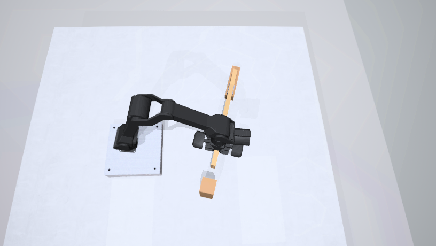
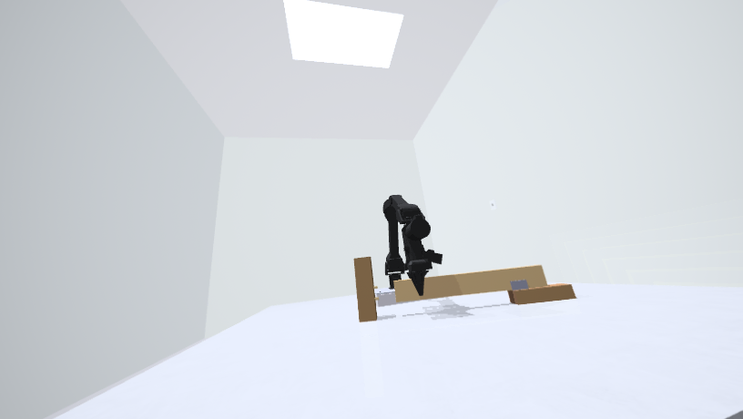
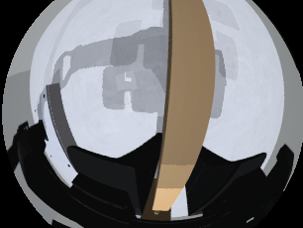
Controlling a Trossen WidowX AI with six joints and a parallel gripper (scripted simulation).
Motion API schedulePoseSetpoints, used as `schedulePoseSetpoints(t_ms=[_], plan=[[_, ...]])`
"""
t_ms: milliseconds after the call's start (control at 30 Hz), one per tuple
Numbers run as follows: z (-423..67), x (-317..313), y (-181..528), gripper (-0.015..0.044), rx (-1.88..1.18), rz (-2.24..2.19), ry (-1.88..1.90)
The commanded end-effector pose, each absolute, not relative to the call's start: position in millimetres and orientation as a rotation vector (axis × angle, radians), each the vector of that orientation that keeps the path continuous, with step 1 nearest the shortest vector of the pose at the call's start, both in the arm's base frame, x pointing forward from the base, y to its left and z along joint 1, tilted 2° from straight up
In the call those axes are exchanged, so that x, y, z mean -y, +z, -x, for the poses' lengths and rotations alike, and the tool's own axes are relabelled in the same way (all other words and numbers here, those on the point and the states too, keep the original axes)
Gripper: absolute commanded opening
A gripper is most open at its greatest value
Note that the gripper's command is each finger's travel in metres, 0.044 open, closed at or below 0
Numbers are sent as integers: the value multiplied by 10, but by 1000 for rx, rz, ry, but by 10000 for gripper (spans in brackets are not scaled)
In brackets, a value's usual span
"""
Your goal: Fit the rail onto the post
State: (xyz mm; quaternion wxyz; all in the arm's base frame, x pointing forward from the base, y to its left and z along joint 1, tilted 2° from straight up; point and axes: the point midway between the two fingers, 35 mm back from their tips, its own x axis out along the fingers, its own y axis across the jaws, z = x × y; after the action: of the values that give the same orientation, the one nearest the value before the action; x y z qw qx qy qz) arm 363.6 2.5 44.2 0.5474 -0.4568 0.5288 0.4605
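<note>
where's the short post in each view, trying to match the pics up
Top: the post is below centre, just beyond the rail's near end, with a gap between them.
Exterior: the post stands upright left of centre, left of the gripper.
Wrist: only part of the post is in it, at the bottom, just past the rail's near end; the rail runs up the middle.
Shared landmark: the rail, which the gripper is shut on, points at the post.

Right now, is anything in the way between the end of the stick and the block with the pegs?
Nothing visible is. The gripper holds the rail, and its near end faces the post across a short bare gap of table.
</note>
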Motion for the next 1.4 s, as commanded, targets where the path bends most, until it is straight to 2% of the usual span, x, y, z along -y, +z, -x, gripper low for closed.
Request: schedulePoseSetpoints(t_ms=[0,1367], plan=[[-3638,-31,447,0,-1250,1081,1092],[-3637,-30,475,0,-1250,1081,1092]])
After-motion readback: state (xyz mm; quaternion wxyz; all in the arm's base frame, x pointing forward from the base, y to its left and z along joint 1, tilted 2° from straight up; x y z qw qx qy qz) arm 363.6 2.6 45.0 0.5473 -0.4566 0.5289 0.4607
